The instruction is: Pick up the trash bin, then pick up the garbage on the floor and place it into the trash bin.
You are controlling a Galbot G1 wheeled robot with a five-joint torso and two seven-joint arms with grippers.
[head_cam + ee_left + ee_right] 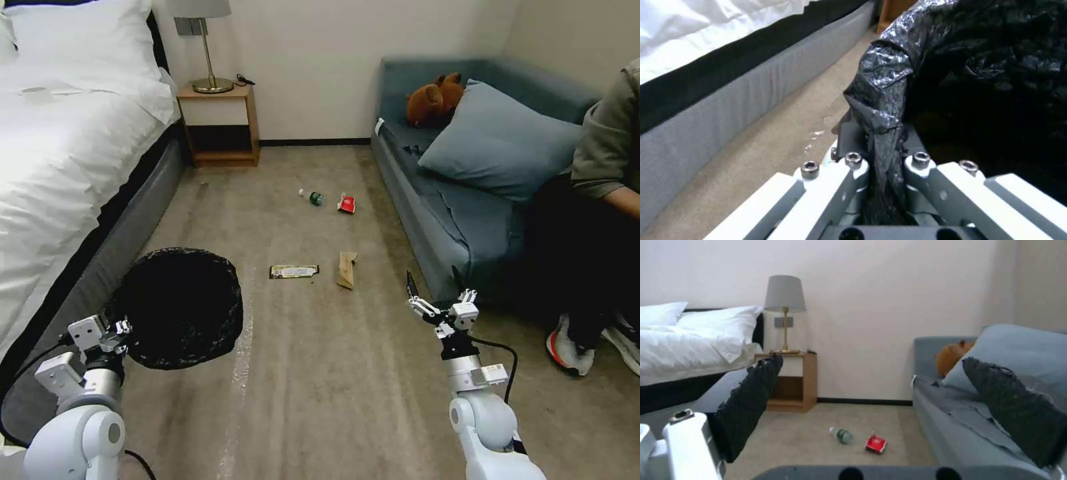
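The trash bin [181, 308], lined with a crinkled black bag, hangs low at my left with its mouth facing the camera. My left gripper [119, 331] is shut on its bag-covered rim [880, 100]. On the floor [320, 373] ahead lies the garbage: a yellow-and-black wrapper [294, 271], a tan crumpled paper [347, 269], a red-and-white packet [347, 203] and a small bottle [312, 197]. My right gripper [433, 283] hovers open near the sofa's front, right of the tan paper. Between its dark pads [751, 400] the wrist view shows the bottle [843, 435] and the red packet [876, 443].
A bed [60, 167] with white bedding runs along the left. A wooden nightstand [220, 127] with a lamp stands at the back. A blue sofa [460, 200] with a cushion and brown plush toy [433, 100] lines the right; a seated person's shoes [573, 347] rest beside it.
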